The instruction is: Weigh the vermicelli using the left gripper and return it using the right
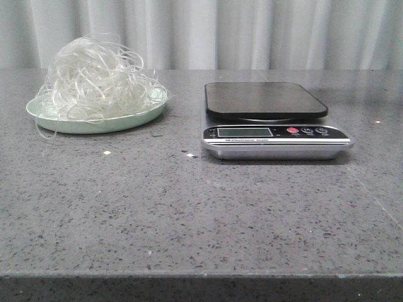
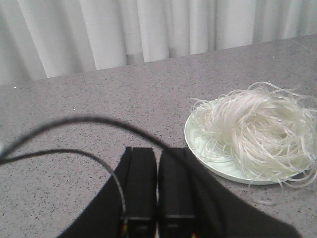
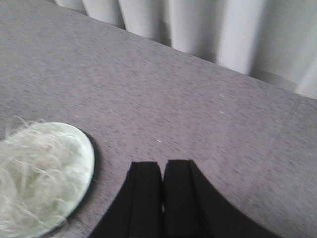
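The vermicelli [image 1: 97,78], a fluffy nest of thin translucent white strands, lies heaped on a pale green plate [image 1: 94,124] at the back left of the table. A digital kitchen scale [image 1: 276,139] with an empty black platform [image 1: 264,99] stands right of it. Neither gripper shows in the front view. In the left wrist view my left gripper [image 2: 157,151] is shut and empty, apart from the vermicelli [image 2: 257,129] and its plate [image 2: 198,146]. In the right wrist view my right gripper [image 3: 162,166] is shut and empty, apart from the plate [image 3: 84,148] and the vermicelli [image 3: 25,173].
The table is grey speckled stone [image 1: 189,214], with a few small white crumbs [image 1: 106,152] in front of the plate. A pale curtain [image 1: 220,31] hangs behind the table. Black cables [image 2: 74,124] cross the left wrist view.
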Robot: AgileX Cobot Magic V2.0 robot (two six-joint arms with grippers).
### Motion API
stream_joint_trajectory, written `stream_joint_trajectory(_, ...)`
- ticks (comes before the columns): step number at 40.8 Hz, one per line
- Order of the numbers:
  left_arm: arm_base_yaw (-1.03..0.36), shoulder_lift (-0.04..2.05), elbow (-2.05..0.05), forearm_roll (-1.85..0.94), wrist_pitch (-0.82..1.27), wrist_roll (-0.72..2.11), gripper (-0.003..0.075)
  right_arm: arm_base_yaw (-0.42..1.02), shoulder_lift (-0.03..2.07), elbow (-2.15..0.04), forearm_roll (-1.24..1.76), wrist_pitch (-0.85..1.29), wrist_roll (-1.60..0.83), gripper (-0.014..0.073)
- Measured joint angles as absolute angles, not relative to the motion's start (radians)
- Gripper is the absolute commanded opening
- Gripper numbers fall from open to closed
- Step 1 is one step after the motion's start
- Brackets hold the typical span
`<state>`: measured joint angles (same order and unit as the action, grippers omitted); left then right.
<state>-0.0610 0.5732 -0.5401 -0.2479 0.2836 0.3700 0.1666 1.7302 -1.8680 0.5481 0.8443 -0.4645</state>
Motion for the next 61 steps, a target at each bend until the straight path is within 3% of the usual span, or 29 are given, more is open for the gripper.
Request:
stream_joint_trajectory(32, -0.061, 0.573, -0.540, -0.248, 0.284, 0.370, 0.0137, 0.167, 0.896, -0.795, 0.489, 0.218, -0.452, 0.0152)
stream_joint_trajectory(51, -0.061, 0.573, -0.540, -0.248, 0.284, 0.370, 0.0137, 0.167, 0.496, -0.455, 0.370, 0.184, -0.454, 0.0152)
stream_joint_trajectory(61, -0.061, 0.573, -0.540, -0.248, 0.284, 0.370, 0.0137, 0.167, 0.416, -0.373, 0.368, 0.182, -0.454, 0.0151)
